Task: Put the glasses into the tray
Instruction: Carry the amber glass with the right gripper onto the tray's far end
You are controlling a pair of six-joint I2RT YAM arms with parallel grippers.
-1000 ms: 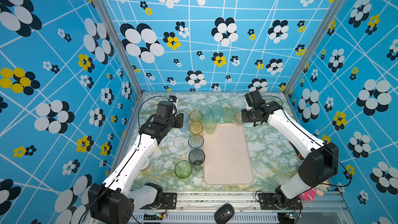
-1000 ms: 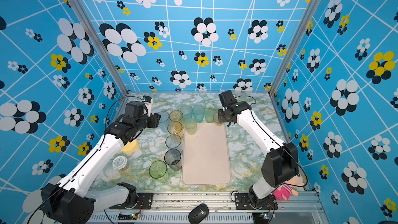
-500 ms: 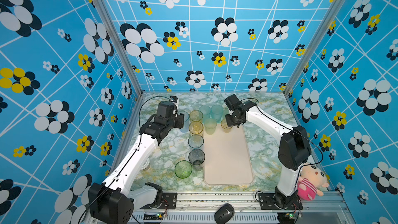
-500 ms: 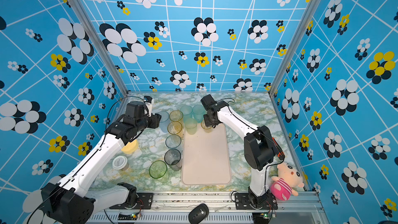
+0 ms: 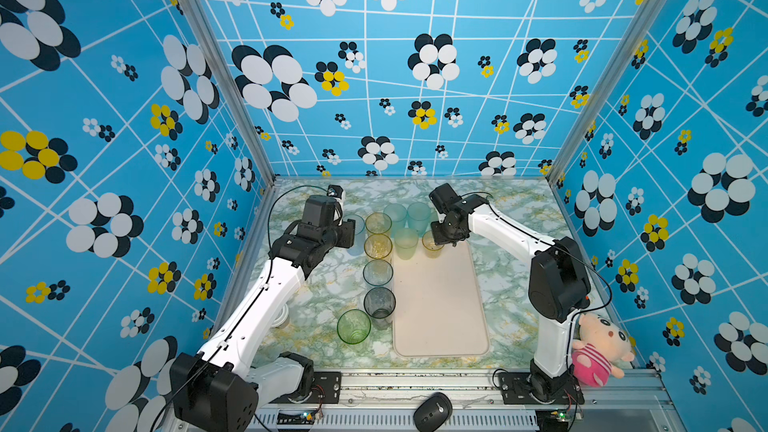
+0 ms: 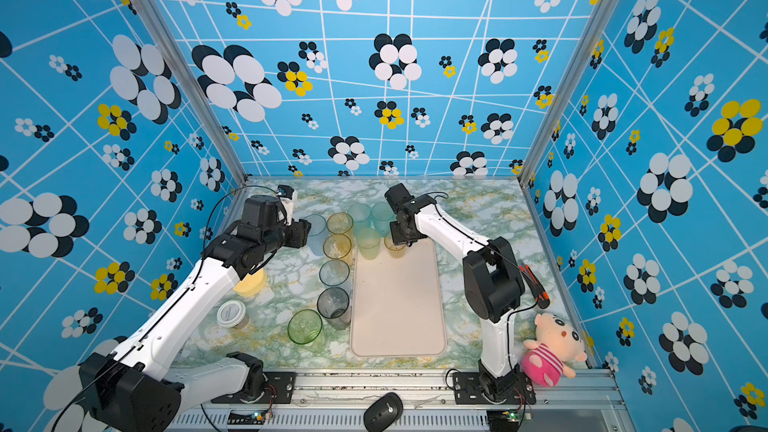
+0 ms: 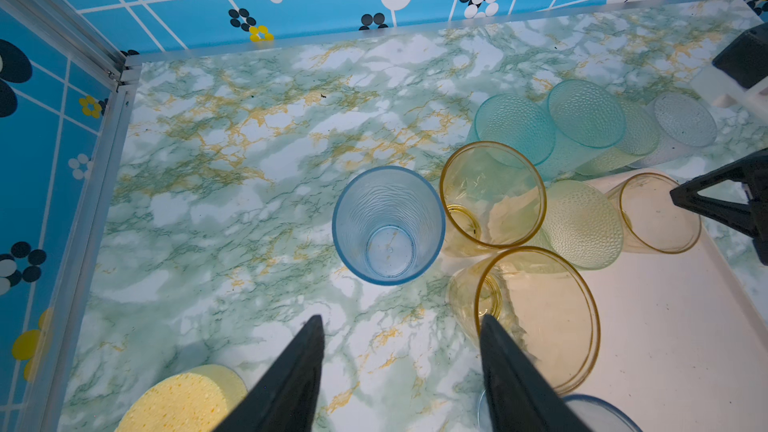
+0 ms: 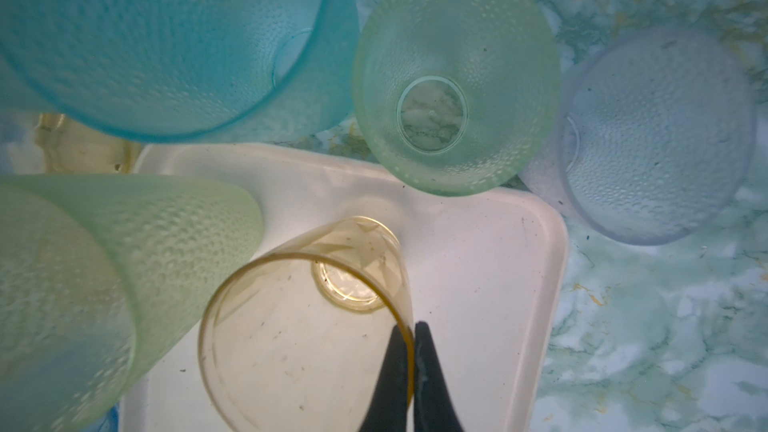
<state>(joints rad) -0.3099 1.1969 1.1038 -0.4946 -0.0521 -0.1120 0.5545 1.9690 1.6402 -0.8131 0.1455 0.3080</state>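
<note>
The pale cream tray [image 5: 440, 309] [image 6: 397, 309] lies mid-table. My right gripper [image 8: 413, 328] [image 5: 441, 239] is shut on the rim of an amber glass [image 8: 299, 326] [image 5: 432, 246], which is tilted over the tray's far end. A pale green glass [image 5: 405, 242] stands at the tray's far left corner. My left gripper [image 7: 401, 317] [image 5: 348, 233] is open and holds nothing, a short way from an upright blue glass [image 7: 388, 226]. Left of the tray stand two amber glasses [image 5: 378, 224] [image 5: 378, 246], a clear one [image 5: 377, 273], a smoky one [image 5: 379, 303] and a green one [image 5: 353, 326]. Teal glasses [image 5: 407, 213] stand behind the tray.
A yellow sponge disc [image 6: 249, 282] and a white-lidded jar [image 6: 230, 313] sit under the left arm. A plush toy [image 5: 598, 347] and a screwdriver [image 6: 534, 286] lie by the right arm's base, and a mouse [image 5: 432, 411] sits on the front rail. Patterned walls close in three sides.
My right gripper has swung left, carrying the amber glass from beside the tray's far right corner to over its far end. The left arm has hardly moved.
</note>
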